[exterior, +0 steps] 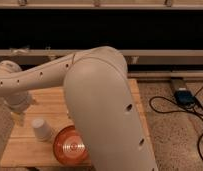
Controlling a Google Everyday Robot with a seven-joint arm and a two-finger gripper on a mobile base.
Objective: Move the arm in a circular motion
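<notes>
The arm is large, smooth and cream-white, with small dark holes along it. It fills the middle of the camera view and reaches from the lower right to a rounded joint at the far left. From that joint the wrist turns down to my gripper, which hangs over the left edge of the wooden table. The gripper is above and to the left of a white cup.
An orange round bowl sits on the table near its front edge, partly behind the arm. A blue box and black cables lie on the speckled floor at right. A dark shelf unit runs along the back.
</notes>
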